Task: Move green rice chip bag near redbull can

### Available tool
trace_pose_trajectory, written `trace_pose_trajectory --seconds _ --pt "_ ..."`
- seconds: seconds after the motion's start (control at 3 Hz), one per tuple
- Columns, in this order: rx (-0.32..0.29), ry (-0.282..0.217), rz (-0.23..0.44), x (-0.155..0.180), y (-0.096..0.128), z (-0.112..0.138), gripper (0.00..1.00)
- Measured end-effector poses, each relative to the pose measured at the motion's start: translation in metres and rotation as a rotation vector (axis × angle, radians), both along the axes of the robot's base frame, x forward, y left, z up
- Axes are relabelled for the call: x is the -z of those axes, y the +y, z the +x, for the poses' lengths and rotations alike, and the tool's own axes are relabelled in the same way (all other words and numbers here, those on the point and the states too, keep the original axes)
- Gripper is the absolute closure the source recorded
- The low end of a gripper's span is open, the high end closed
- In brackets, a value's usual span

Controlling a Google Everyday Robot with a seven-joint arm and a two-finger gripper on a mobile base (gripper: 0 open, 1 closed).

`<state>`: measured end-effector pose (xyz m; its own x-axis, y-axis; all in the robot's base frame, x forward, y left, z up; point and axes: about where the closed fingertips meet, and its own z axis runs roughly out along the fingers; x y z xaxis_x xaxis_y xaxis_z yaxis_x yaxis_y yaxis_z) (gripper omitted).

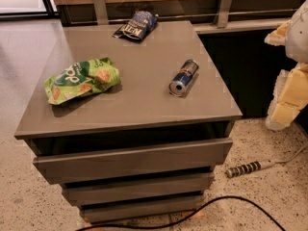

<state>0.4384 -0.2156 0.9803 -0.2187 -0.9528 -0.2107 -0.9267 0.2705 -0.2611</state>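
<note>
The green rice chip bag (81, 80) lies on the left part of the grey cabinet top (144, 100), bright green with white lettering and orange chip pictures. The redbull can (184, 77) lies on its side right of the middle, its silver round end facing the front. A wide stretch of bare top separates the bag and the can. My gripper (290, 66) shows as a white and cream-yellow shape at the right edge of the view, off the cabinet, to the right of the can and holding nothing visible.
A dark blue chip bag (136, 26) lies at the back of the top. The cabinet has several drawers (130, 160) below. A power strip (245, 168) and a black cable (231, 201) lie on the speckled floor. A wall with metal brackets stands behind.
</note>
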Motion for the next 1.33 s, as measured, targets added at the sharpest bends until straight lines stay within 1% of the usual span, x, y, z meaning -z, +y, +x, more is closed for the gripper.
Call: trace_pose_trajectory --seconds 0.33,0.67,1.0,1.33 --pt "0.0 0.0 0.0 0.0 0.0 0.0 0.0" --pt "-0.006 -0.019 0.039 -0.008 0.008 0.015 0.0" --pt "0.019 -0.034 0.108 -0.015 0.013 0.05 0.0" --pt "0.108 -0.062 0.212 -0.023 0.02 0.11 0.0"
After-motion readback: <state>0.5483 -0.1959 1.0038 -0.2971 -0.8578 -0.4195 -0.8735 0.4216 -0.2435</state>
